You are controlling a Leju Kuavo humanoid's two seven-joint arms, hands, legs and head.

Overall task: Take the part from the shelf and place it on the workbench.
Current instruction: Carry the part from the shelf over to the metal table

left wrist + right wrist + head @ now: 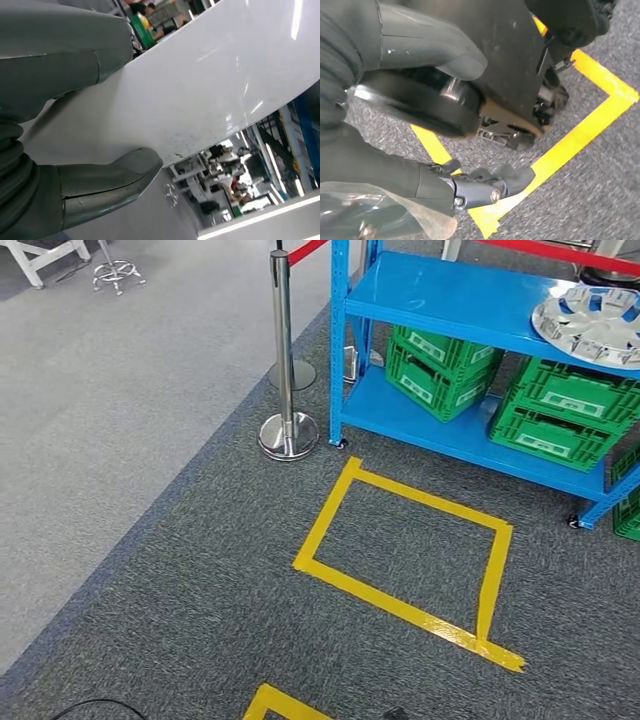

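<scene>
- Left wrist view: left hand, thumb and fingers apart, nothing held; a glossy white surface lies close beyond it.
- Right wrist view: right hand, fingers spread over grey carpet and yellow tape, holding nothing.
- Head view: blue shelf beyond a yellow taped square.
- Part: silver wheel cover, lying flat on the shelf's upper level, right end, cut off by the picture's edge.
- Green crates on the lower level; metal post beside the shelf.
</scene>
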